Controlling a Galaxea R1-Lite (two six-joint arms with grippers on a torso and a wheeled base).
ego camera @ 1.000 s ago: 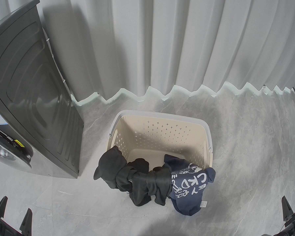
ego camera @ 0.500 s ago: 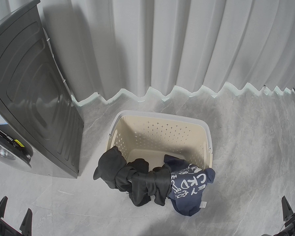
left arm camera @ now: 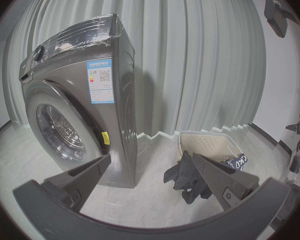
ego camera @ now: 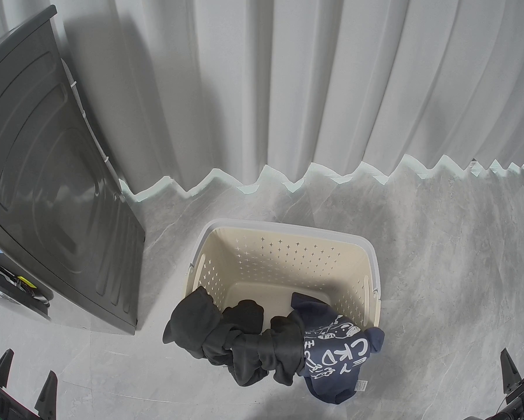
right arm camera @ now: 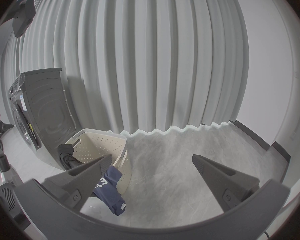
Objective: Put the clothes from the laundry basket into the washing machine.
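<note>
Now only the view is shifting, so the clothes are lying untouched, with the left gripper and right gripper spread wide.

Washer sits left of basket, both on floor, curtain behind them. Clothes hang over basket's near rim, partly inside. Left gripper near-left, right gripper near-right.
</note>
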